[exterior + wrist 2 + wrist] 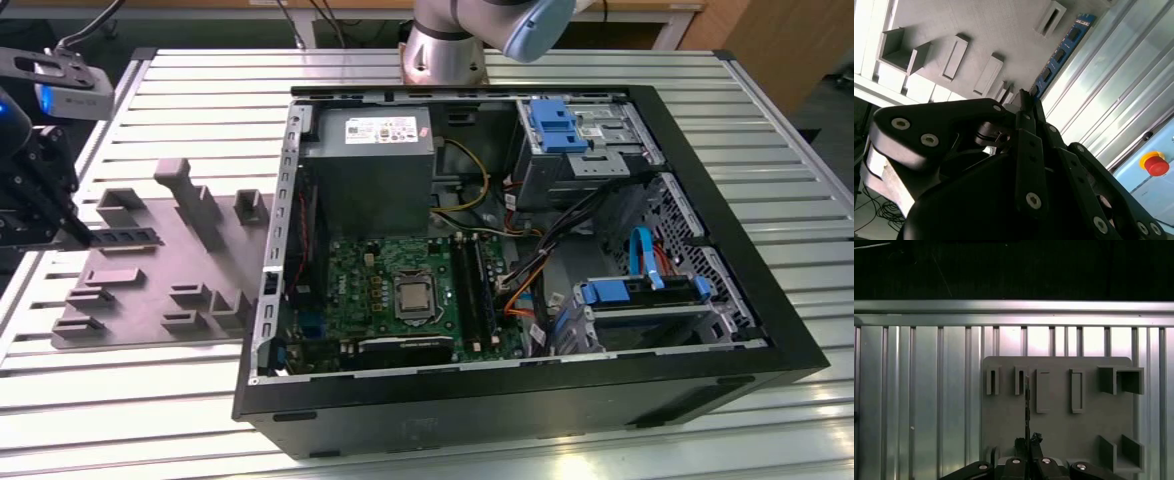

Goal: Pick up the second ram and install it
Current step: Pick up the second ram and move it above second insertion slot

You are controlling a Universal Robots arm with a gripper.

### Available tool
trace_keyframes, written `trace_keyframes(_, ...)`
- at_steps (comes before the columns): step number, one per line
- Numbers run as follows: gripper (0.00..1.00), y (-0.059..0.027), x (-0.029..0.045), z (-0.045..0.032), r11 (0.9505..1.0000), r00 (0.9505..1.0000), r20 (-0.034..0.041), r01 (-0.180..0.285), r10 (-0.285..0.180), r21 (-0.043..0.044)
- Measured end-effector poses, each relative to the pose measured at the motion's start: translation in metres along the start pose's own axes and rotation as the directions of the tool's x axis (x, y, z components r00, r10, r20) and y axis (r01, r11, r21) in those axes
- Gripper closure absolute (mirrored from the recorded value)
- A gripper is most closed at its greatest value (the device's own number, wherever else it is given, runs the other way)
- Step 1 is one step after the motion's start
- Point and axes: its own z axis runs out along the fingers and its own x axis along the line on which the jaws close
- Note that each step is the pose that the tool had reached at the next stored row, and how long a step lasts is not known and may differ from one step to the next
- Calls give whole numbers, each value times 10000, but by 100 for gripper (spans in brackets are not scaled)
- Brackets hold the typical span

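— Black tool (83, 236) first: how did the arm carry it?

— The arm's base (447, 45) stood at the far edge of the slatted metal counter (174, 90), behind the open computer case (534, 410). The wrist hung out at the exterior view's left, over the grey holder plate (147, 290), and the fingers pointed straight down towards the plate.

— How wide were the fingers?

— Narrow. In the second wrist view the tool (1024, 98) had its tips drawn together on the near end of the second ram (1061, 50), a blue-green strip with a row of dark chips running away from the fingers. In the first wrist view the tool (1028, 441) pinched the same strip, which showed edge-on as a thin dark line (1027, 400) between the tips.

— So it held the ram. Where was the ram itself?

— At the holder plate (1054, 440), among its raised blocks and slots. In the exterior view the second ram (131, 238) lay along the plate's left part, well apart from the case. Whether it rested on the plate or hung just clear of it, I could not tell.

— What was further out?

— The case lay on its side with the motherboard (400, 290) exposed and blue brackets (561, 125) by the drive bays. A red button (1156, 165) sat beyond the counter's edge.
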Motion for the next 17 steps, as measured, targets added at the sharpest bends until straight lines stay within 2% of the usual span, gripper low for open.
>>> trace_keyframes(17, 86, 0, -1, -84, 10000, 10000, -1, 1, -1, -1)
